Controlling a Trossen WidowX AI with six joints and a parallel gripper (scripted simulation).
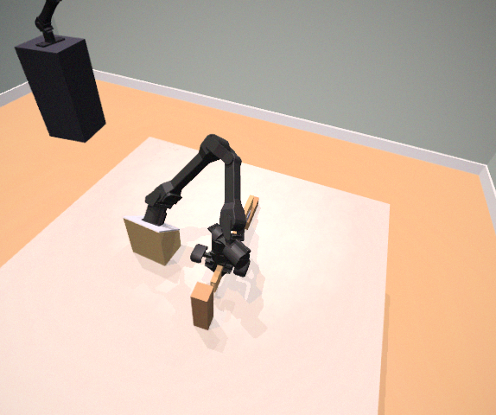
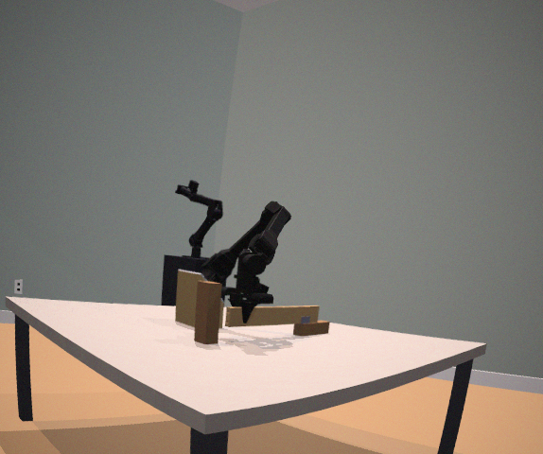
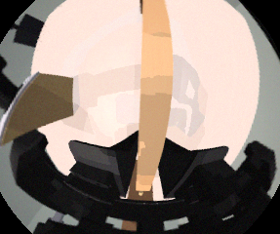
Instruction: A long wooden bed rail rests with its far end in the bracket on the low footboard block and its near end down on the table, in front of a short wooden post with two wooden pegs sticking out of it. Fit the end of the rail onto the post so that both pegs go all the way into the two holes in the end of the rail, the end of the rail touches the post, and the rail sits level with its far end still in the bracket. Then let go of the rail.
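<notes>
One tool [image 2: 247, 312] clamps the rail [image 2: 281, 314] near its post [image 2: 207, 312] end, mid-worktop [image 2: 310, 371]; far end rests on the block [image 2: 310, 327].

Soft even light, fisheye wrist view

1. I cannot see the two pegs on the post [image 1: 202, 305] in any view; the gap between post and rail [image 2: 272, 315] is too small to judge.
2. The arm [image 1: 228, 196] covers the rail's middle from the top.
3. The bracket on the low block [image 2: 310, 327] is only a small grey patch.
4. In the wrist view the rail's far end runs off the top edge, and the post is mostly hidden behind the gripper at the bottom.
5. A second arm [image 1: 45, 17] is cropped by the top edge.
</notes>
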